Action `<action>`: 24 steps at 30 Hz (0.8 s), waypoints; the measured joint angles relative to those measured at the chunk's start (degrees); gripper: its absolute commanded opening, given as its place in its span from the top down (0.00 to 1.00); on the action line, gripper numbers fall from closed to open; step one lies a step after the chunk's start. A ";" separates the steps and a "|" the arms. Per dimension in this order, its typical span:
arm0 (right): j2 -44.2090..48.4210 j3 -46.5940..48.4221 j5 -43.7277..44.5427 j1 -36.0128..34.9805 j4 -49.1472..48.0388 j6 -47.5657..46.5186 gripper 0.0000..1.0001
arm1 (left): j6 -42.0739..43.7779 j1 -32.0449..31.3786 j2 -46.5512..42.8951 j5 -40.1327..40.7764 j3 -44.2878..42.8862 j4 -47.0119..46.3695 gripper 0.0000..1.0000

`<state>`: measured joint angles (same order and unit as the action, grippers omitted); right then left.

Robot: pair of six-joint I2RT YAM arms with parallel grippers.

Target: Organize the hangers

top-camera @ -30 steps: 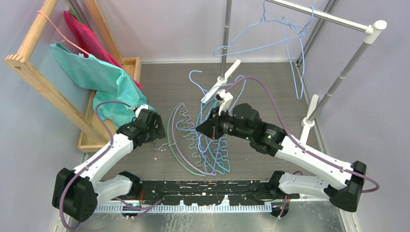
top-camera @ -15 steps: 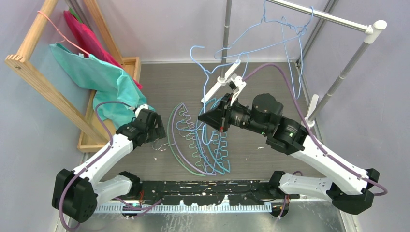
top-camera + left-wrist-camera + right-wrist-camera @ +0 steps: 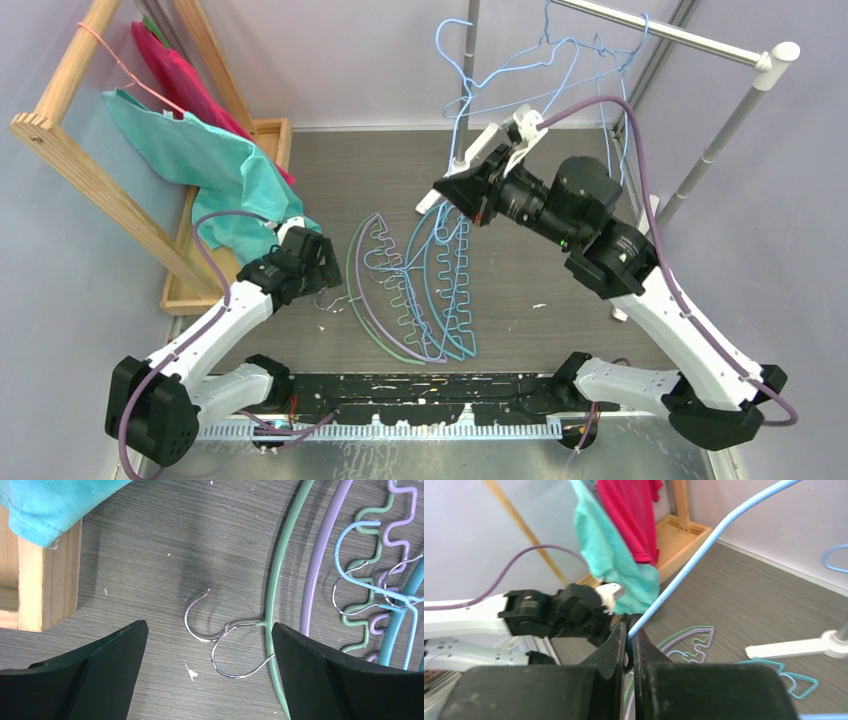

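The blue hanger [image 3: 704, 547] has risen toward the rail [image 3: 680, 35], right jaws clamped on its wire, left jaws open; I fear it pivots and snags the hung hangers [image 3: 548, 30].

Bright, even overhead light, soft faint shadows; right tool [image 3: 629, 639] close-up and blurred.
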<state>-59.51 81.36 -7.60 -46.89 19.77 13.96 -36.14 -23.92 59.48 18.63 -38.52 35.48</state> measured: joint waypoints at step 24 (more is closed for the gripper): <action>-9.66 -3.06 -27.08 29.49 -17.57 8.59 0.98 | 1.38 0.02 -0.59 0.72 0.00 0.46 0.02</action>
<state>-69.17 78.30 -34.68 -17.41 2.20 22.55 -34.76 -23.90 58.89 19.35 -38.52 35.94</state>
